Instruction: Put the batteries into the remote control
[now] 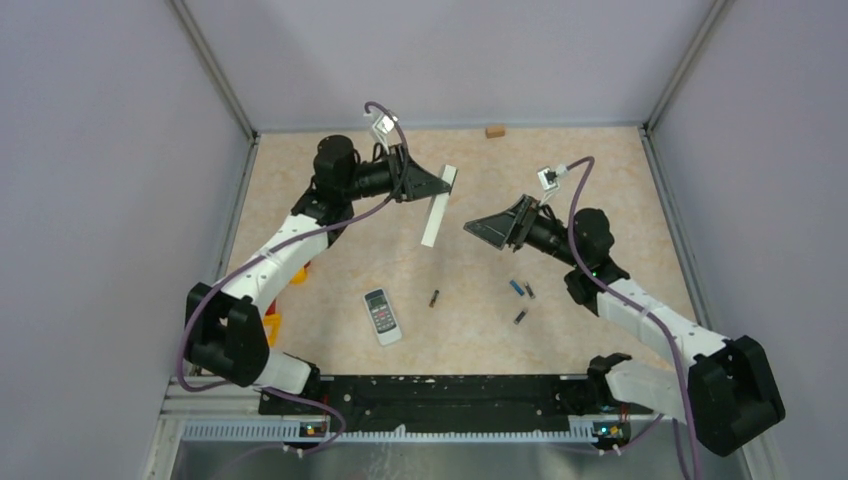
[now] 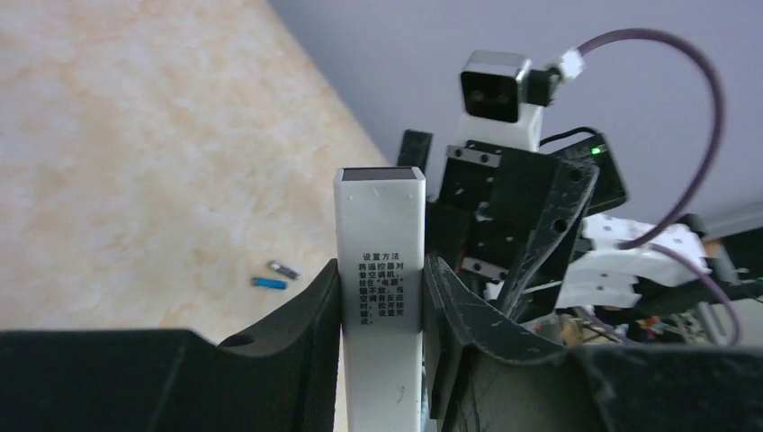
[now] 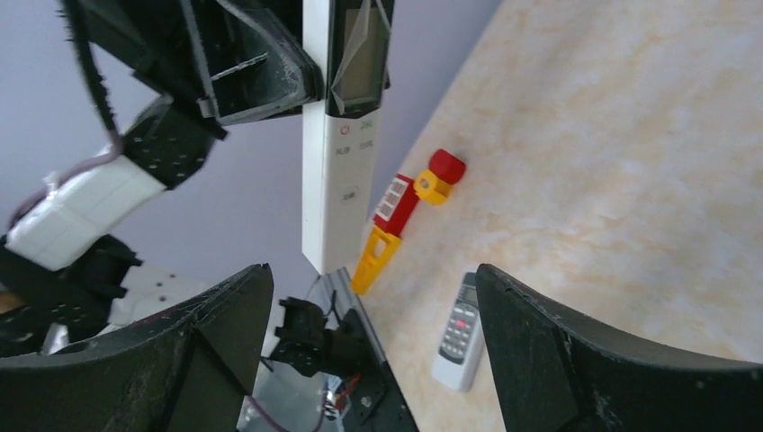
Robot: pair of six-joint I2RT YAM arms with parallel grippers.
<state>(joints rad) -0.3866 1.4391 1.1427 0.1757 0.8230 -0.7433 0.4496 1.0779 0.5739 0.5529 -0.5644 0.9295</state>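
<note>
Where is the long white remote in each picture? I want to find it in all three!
Top external: the long white remote is just above the picture's middle, held at its top end by the left claw.
Left wrist: the long white remote stands upright in the centre, printed label facing the camera.
Right wrist: the long white remote hangs down at top centre, buttons showing.
Shared landmark: the left claw gripping it shows in all three views.
</note>
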